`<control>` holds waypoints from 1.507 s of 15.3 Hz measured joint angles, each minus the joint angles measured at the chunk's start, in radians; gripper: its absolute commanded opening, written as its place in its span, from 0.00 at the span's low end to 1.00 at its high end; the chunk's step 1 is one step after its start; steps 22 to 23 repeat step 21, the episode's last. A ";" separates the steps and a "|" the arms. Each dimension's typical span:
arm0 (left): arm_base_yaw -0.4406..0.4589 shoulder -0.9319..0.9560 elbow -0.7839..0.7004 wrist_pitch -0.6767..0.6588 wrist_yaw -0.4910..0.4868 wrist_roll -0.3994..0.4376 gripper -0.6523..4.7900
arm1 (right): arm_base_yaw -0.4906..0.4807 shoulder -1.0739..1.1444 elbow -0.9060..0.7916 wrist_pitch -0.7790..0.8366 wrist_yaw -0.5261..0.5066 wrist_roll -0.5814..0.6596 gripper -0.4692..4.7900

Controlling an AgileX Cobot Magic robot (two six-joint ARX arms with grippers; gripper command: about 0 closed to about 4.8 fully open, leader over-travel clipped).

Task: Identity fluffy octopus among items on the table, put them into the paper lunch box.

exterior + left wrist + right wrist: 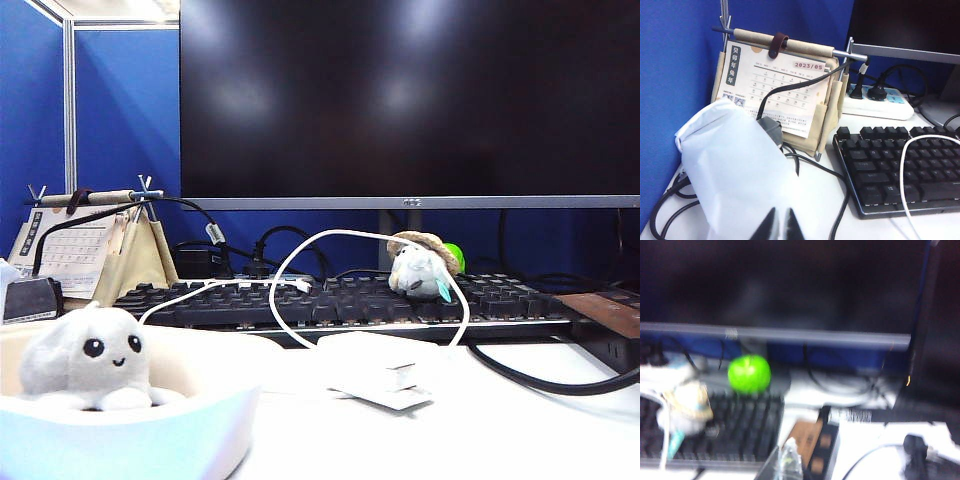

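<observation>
Exterior view: the fluffy octopus [92, 358] already sits inside the paper lunch box [150, 435] at seven o'clock on the counter [520, 430]; the placing looks done, so the next move is probably only to hold clear. Left wrist view: the left gripper [779, 225] rests together near a calendar [772, 87] reading "2023/05". Right wrist view, blurred: the right gripper [786, 462] is together, empty, near a green apple [749, 373].

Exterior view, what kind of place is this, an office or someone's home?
Most likely an office desk in a cubicle: a large monitor over a black keyboard, a desk calendar, and a blue partition wall behind.
</observation>
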 measured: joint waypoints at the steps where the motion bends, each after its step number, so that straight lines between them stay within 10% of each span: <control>1: 0.000 0.000 0.000 0.000 0.000 0.000 0.18 | 0.001 0.000 -0.027 0.008 0.000 0.000 0.08; 23: 0.000 0.000 0.000 0.000 0.000 0.000 0.18 | 0.006 -0.002 -0.060 0.021 -0.029 -0.006 0.08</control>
